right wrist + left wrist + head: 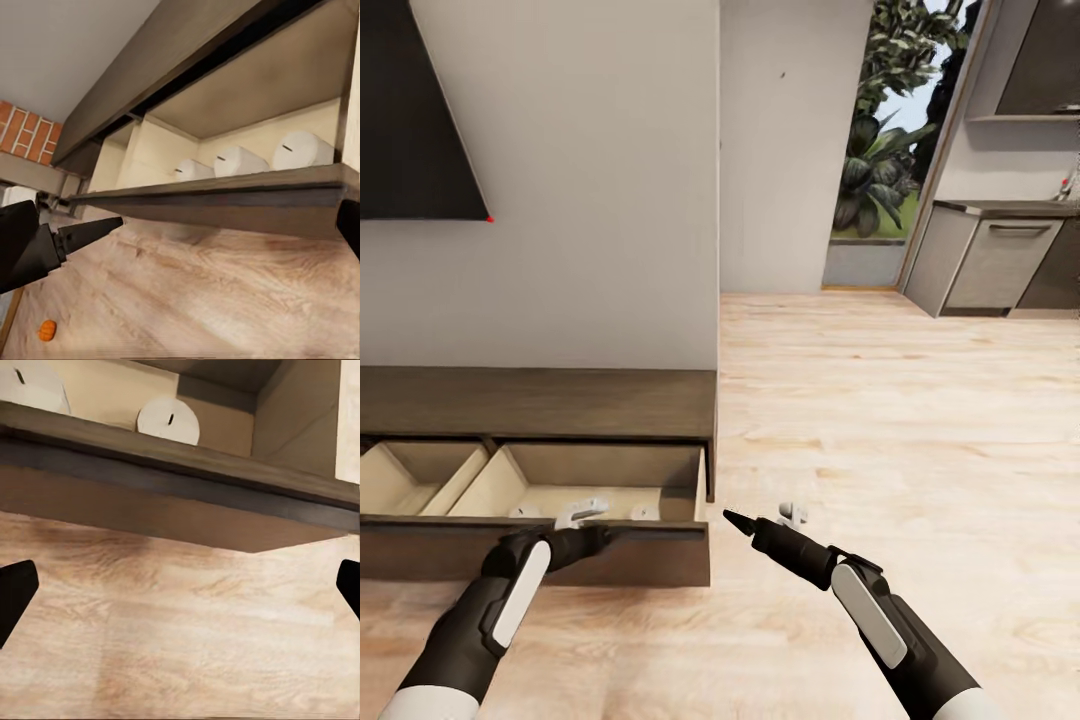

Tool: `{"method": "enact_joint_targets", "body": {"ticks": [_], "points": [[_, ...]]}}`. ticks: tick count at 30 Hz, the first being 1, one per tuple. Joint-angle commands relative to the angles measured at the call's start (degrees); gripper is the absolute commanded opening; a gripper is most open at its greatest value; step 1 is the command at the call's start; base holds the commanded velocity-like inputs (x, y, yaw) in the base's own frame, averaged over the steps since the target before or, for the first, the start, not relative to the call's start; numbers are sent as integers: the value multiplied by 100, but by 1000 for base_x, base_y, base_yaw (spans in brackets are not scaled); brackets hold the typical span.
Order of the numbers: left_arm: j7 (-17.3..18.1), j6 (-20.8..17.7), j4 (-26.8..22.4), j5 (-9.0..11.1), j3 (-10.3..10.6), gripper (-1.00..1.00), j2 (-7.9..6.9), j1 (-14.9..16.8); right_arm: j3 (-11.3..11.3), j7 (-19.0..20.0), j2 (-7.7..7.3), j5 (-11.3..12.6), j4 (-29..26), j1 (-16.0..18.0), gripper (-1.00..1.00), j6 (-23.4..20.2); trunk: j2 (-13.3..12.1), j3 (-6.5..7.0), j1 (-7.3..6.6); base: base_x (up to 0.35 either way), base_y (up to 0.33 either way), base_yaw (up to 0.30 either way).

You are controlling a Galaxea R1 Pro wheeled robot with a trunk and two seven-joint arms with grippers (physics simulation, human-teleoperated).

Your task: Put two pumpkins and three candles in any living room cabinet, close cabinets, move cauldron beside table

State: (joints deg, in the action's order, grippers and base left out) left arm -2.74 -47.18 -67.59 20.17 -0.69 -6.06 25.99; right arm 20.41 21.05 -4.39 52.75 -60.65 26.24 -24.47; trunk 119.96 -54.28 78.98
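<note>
Here, three white candles (238, 160) are seen lying in the open drawer of the long dark-brown wood console (540, 400). The left gripper (582, 528), spread open at the drawer front, should be pressed squarely to shut it; whether the right gripper (745, 522) is parted cannot be told. A small orange pumpkin (47, 330) is left on the floor.

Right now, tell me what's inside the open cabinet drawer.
Inside the pulled-out cabinet drawer, three white candles lie in a row behind its front panel, against the pale interior. The left hand and the panel cover much of the drawer's floor in the head view, so anything else there stays hidden.
</note>
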Motion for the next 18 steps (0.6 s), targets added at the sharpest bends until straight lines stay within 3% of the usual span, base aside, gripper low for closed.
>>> {"method": "enact_joint_targets", "body": {"ticks": [1, 7, 10, 13, 18], "points": [[-27, -26, -3, 59, -51, 100, 0, 2, 7, -4, -3, 41, -2, 4, 100, -22, 2, -5, -4, -331, 131, 0], [-9, -28, 0, 48, -137, 100, -2, 2, 6, -4, 0, 51, 0, 4, 100, -22, 2, -5, -4, -323, 146, 0], [-2, -25, 39, 82, -141, 100, -164, 2, 6, -4, 0, 51, 0, 4, 100, -22, 2, -5, -4, -281, 178, 0], [3, -26, 51, 286, -146, 100, -334, 2, 6, -4, 0, 48, -8, 4, 100, -24, 2, -5, -4, -254, 201, 0], [2, -19, 61, 517, -142, 100, -394, 2, 6, -18, 0, 44, -53, 4, 100, -51, 2, -5, -4, -167, 250, 0]]}}
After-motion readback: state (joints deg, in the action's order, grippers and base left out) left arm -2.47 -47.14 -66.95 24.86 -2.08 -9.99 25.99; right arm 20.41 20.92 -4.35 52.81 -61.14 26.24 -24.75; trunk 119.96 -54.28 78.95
